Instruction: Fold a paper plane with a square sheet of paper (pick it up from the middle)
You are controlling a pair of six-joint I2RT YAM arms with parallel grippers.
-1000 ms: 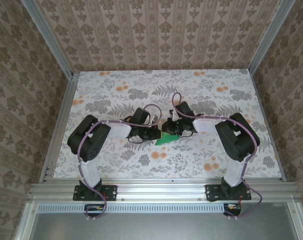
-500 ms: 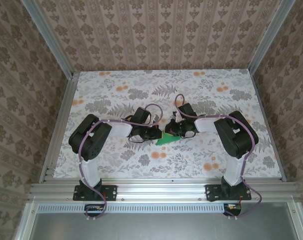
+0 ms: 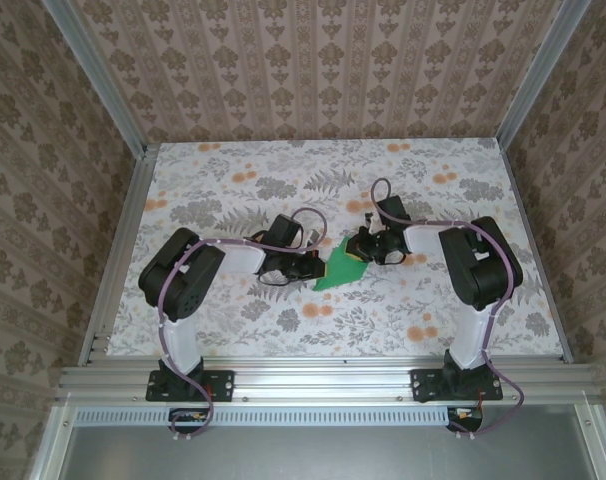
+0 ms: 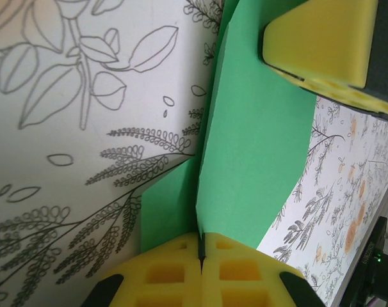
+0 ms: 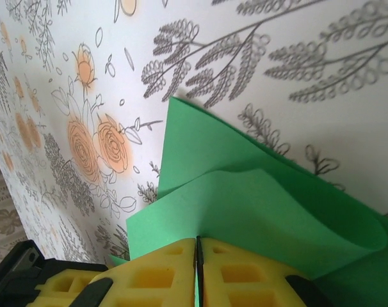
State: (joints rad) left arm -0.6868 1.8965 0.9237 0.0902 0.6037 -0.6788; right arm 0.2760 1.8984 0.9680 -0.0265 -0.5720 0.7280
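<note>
Top view: the green sheet (image 3: 335,272) sits a little to 6 o'clock of the centre of the floral table (image 3: 223,190), between the two arms. It shows as a small creased shape with a tip toward 7 o'clock. The left end effector (image 3: 311,267) is at the sheet's 9 o'clock edge, and the right end effector (image 3: 360,250) is at its 1 o'clock corner.

Left wrist view: we note the left end effector's yellow pads (image 4: 168,275) pressed together, with the sheet's edge caught in the seam, so it is closed and gripping the sheet. One layer runs from the pads toward 12 o'clock along a sharp crease. A yellow pad (image 4: 319,38) of the right end effector lies over the sheet at 1 o'clock.

Right wrist view: the right end effector's pads (image 5: 162,272) are slightly apart at the sheet's edge, not gripping it. The upper layer bows upward in a curl, above a lower layer whose corner points to 11 o'clock against the table.
</note>
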